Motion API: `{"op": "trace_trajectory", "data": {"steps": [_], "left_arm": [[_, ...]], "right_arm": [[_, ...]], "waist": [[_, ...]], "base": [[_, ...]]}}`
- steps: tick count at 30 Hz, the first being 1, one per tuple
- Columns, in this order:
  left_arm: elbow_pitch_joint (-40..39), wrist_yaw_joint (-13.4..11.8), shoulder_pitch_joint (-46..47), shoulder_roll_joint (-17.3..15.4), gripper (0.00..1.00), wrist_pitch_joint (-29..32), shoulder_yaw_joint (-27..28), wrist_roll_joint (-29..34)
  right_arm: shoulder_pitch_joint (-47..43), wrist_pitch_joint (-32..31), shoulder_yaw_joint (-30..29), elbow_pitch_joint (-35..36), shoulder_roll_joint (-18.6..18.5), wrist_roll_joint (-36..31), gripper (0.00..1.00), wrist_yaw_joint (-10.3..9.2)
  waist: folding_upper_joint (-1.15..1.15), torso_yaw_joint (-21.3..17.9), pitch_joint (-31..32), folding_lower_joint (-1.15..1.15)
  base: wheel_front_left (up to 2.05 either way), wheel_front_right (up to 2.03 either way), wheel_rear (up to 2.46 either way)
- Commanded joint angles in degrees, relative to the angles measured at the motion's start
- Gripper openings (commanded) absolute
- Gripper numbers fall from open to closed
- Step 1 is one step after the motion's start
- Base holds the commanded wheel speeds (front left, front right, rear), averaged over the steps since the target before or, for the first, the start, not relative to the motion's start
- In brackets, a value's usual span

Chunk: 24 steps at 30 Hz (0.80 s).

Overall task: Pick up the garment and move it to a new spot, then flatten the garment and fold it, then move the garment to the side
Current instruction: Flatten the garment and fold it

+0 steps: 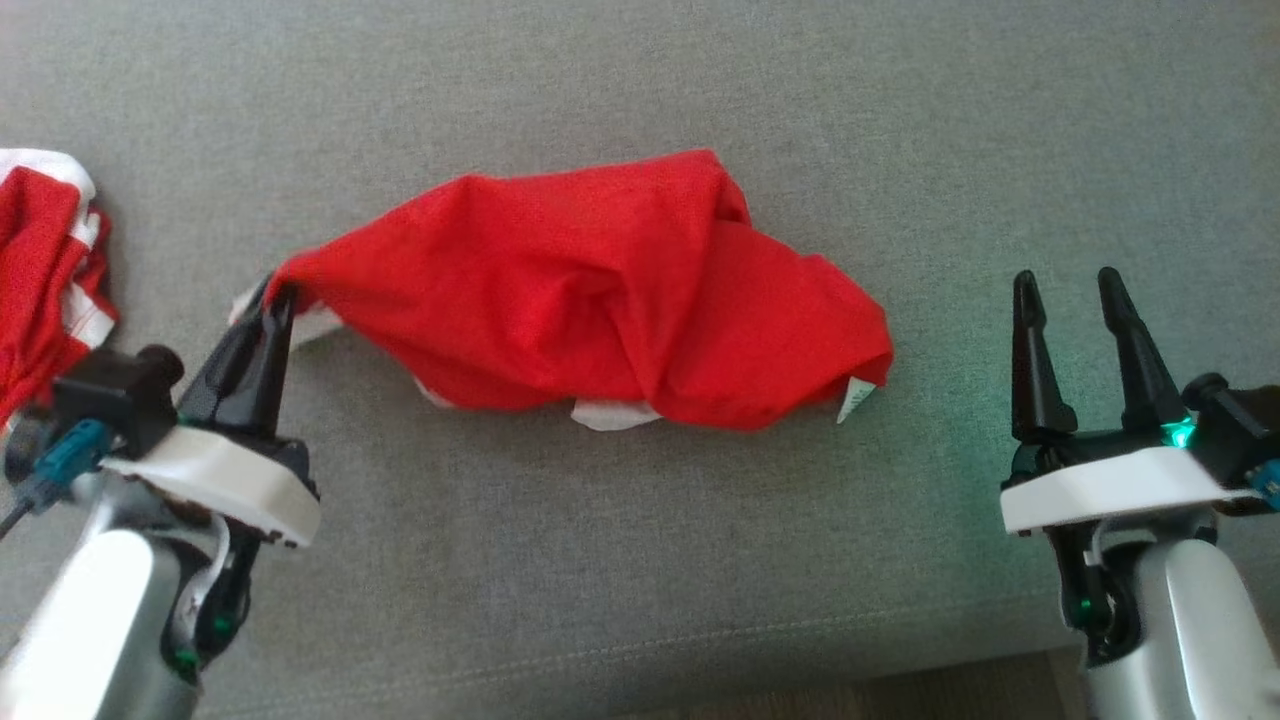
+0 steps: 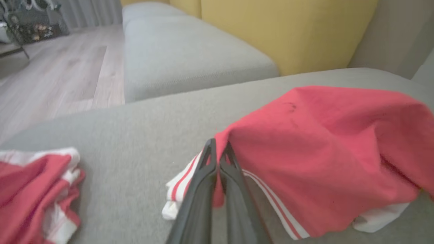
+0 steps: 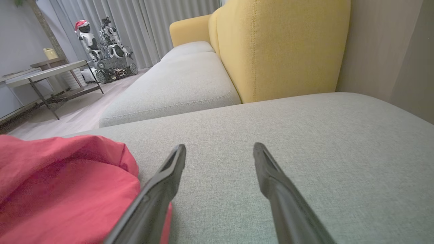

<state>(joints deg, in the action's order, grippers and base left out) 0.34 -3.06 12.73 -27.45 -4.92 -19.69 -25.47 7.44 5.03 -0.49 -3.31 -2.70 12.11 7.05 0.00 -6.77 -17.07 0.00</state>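
Across the grey sofa seat (image 1: 640, 600), your red garment (image 1: 600, 290) lies crumpled in a loose mound near the middle, its left corner drawn out to a point. A second red-and-white garment (image 1: 40, 260) sits bunched at the far left, apart from it. Your left gripper (image 1: 274, 298) has its jaws pressed together, pinching that left corner where the white striped hem (image 2: 183, 184) shows. Your right gripper (image 1: 1066, 282) hovers over bare cushion well to the right of the cloth, jaws spread wide and holding nothing. Judge the garment light, soft and limp: it will likely sag and trail from a single pinch rather than lift flat. A good second hold looks to be the right-hand edge, close to the small white tag (image 1: 856, 400), so both ends can be raised and spread together.
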Motion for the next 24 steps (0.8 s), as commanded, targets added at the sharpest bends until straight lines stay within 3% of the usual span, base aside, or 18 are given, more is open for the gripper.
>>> {"op": "trace_trajectory", "data": {"steps": [1,2,3,4,5,8,12,18,24], "left_arm": [[1.71,1.01,2.27,-0.4,0.0,-1.08,2.49,-1.48],[3.99,1.68,2.64,0.44,0.0,-1.64,2.2,-2.22],[6.27,2.29,3.15,1.33,0.08,-2.33,1.95,-2.85],[8.52,2.68,3.66,2.19,0.65,-2.99,1.71,-3.26],[10.47,3.0,4.14,2.9,1.0,-3.65,1.39,-3.4],[14.28,3.39,5.2,4.7,1.0,-6.42,0.84,-3.11],[15.15,1.24,4.9,6.45,1.0,-9.16,2.29,-1.97],[7.23,-3.18,1.46,9.2,1.0,-10.04,5.88,1.32],[1.22,-4.46,-5.24,10.49,1.0,-10.07,7.57,4.24]], "right_arm": [[0.57,-0.01,1.49,2.15,-0.18,0.44,1.0,0.44],[0.68,-0.05,1.57,2.13,-0.18,0.41,1.0,0.44],[0.77,-0.09,1.68,2.07,-0.18,0.35,1.0,0.44],[0.81,-0.15,1.75,2.05,-0.18,0.26,1.0,0.44],[0.85,-0.22,1.86,2.05,-0.18,0.16,1.0,0.44],[0.78,-0.46,2.05,2.29,-0.18,-0.45,1.0,0.44],[0.58,-0.65,2.28,2.78,-0.18,-1.44,1.0,0.44],[-0.56,-1.68,1.97,3.95,-0.18,-3.0,1.0,0.44],[-2.29,-2.83,2.35,4.59,-0.18,-3.6,1.0,0.44]], "waist": [[0.0,-0.09,-0.3,0.0],[0.0,-0.13,-0.37,0.0],[0.0,-0.17,-0.36,0.0],[0.0,-0.19,-0.31,0.0],[0.0,-0.25,-0.2,0.0],[0.0,-0.09,0.4,0.0],[0.0,0.45,1.97,0.0],[0.0,1.99,4.81,0.0],[0.0,2.54,8.04,0.0]], "base": [[0.0,0.0,0.0],[0.0,0.0,0.0],[0.0,0.0,0.0],[0.0,0.0,0.0],[0.0,0.0,0.0],[0.0,0.0,0.0],[0.0,0.0,0.0],[0.0,0.0,0.0],[0.0,0.0,0.0]]}}
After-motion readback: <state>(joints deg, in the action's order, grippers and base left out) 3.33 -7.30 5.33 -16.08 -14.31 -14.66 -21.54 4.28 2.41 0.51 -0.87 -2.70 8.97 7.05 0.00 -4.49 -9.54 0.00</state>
